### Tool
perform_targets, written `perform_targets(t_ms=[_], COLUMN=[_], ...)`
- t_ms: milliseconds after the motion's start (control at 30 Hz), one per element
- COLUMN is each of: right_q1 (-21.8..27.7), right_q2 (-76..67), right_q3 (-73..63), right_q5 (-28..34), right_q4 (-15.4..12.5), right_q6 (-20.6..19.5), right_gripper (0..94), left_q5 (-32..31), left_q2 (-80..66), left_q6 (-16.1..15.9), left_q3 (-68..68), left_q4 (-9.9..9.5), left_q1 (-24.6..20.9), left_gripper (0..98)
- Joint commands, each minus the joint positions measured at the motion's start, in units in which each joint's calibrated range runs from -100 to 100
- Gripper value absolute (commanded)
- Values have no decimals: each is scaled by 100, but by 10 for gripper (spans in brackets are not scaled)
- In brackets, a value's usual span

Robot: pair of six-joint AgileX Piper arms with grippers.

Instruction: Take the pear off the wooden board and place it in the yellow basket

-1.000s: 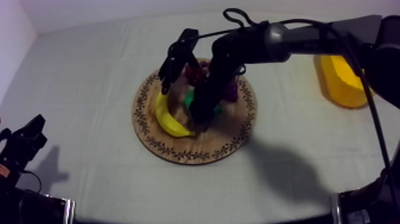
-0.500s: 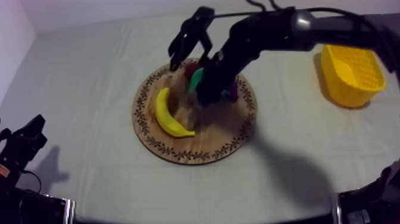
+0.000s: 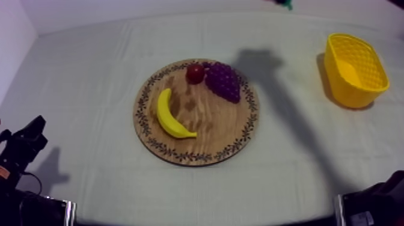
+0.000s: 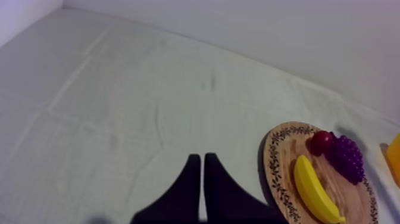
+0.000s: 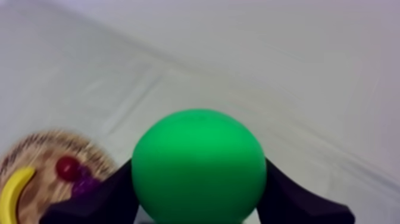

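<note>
Clamped in the right gripper (image 5: pixel 198 174), the pear (image 5: pixel 198 159), with one black finger pressed to each side of its round green body. Held in the air, off the round wooden board (image 3: pixel 210 132) and not in the yellow basket (image 3: pixel 336 84). Beneath it in the right wrist view, the pale cloth of the surface (image 3: pixel 90 78), and the board lower down and off to one side, blurred. At the far edge of the top view, above the stretch between board and basket, a speck of green (image 3: pixel 288 5), perhaps the same pear; too little showing to be sure. On the cloth just beyond the board's far right rim, a broad shadow (image 3: pixel 258 60), trailing toward the near right corner.

On the board, three fruit: a banana (image 3: pixel 170 117) lying curved on the left half, a small red fruit (image 3: pixel 195 73) at the far rim, and a bunch of grapes (image 3: pixel 223 82) just beside the red fruit on its right. Bare wood across the middle and the near right part.

Basket upright at the right side of the surface, well apart from the board.

Low at the near left edge, the left gripper (image 4: pixel 202 158), over bare cloth, fingers lying together in a narrow wedge with nothing between them. Well apart from the board.
</note>
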Motion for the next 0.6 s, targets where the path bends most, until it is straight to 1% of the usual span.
perform_targets(t_ms=[0, 100, 267, 367, 500, 567], right_q1=[657, 1081, 1545, 1714, 1831, 1867], right_q2=[-176, -275, -281, -178, 57, 193], right_q3=[-94, -153, 110, 401, 782, 936], right_q5=[-56, -112, -98, -43, 55, 88], right_q4=[58, 211, 798, 1074, 1325, 1345], right_q6=[-212, -495, -1201, -1531, -1858, -1919], right_gripper=[500, 500, 498, 496, 493, 493], left_q5=[1, 1, 1, 1, 1, 1], left_q2=[0, 0, 0, 0, 0, 0], left_q6=[0, 0, 1, 1, -1, 1], left_q3=[2, 2, 2, 2, 2, 2], left_q4=[-2, -2, -2, -2, -2, -2], left_q1=[1, 1, 1, 1, 1, 1], left_gripper=[1, 1, 1, 1, 1, 1])
